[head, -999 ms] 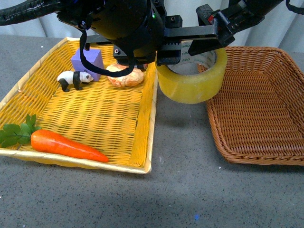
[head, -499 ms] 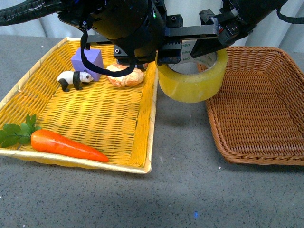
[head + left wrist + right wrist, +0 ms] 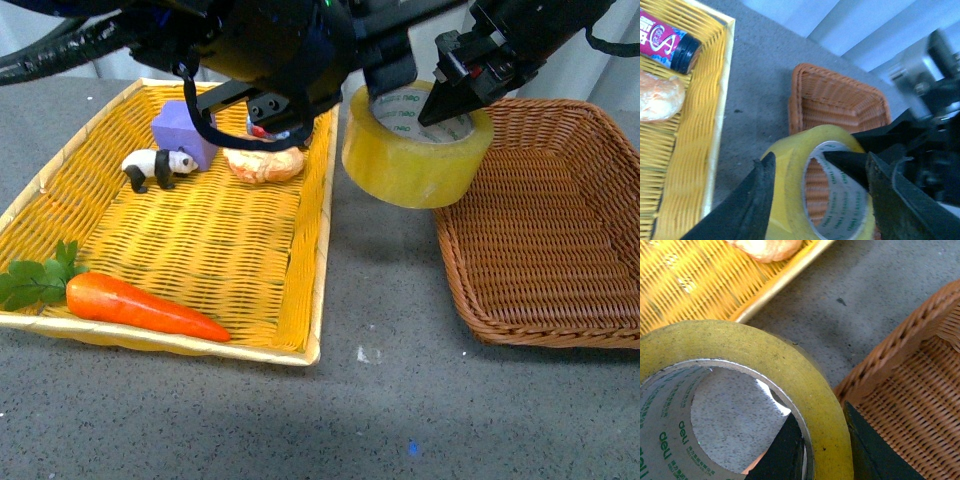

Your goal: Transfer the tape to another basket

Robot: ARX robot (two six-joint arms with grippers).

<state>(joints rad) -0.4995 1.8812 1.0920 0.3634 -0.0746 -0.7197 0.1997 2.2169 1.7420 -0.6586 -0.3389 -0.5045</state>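
Note:
The tape (image 3: 415, 150), a wide yellowish roll with a white core printed in green, hangs tilted in the air between the two baskets, partly over the left rim of the brown wicker basket (image 3: 450, 262). My right gripper (image 3: 447, 92) is shut on its wall, one finger inside the core and one outside, as the right wrist view (image 3: 822, 432) shows on the tape (image 3: 805, 385). My left gripper (image 3: 385, 60) is open just above it. In the left wrist view its jaws (image 3: 825, 200) straddle the tape (image 3: 790, 185) without clamping it. The brown basket (image 3: 840, 100) holds nothing.
The yellow basket (image 3: 320, 250) at left holds a toy panda (image 3: 158, 167), a purple block (image 3: 185, 128), bread (image 3: 265, 162), a carrot (image 3: 140, 305) and a bottle (image 3: 665, 37). Grey tabletop lies between the baskets. The brown basket's rim (image 3: 900, 340) is right beside the tape.
The tape has moved a little to the right and tilted, now overlapping the brown basket's left rim. The left gripper's finger has lifted off the top of the roll.

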